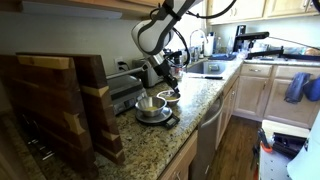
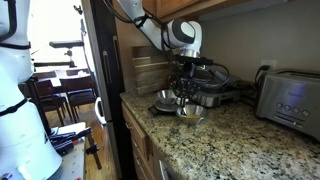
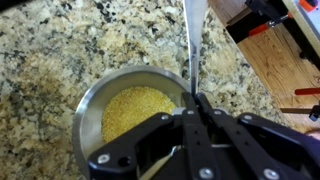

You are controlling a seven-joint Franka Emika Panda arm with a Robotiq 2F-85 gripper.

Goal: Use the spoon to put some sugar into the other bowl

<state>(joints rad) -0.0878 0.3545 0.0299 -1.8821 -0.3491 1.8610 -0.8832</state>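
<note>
I looked down past my gripper (image 3: 196,108), black and wide across the bottom of the view. Its fingers were pinched tight on the spoon (image 3: 192,45). The shiny spoon ran straight up to the top edge, and I could not see its scoop end. Under it sat a round metal bowl (image 3: 88,100) with yellow sugar (image 3: 135,108) inside. The spoon crossed the bowl's right rim. The bowl stood on a speckled stone counter (image 3: 60,45). Past the counter's edge, at the right, I saw wood floor (image 3: 272,75) and a black thing with orange bits (image 3: 262,18).
</note>
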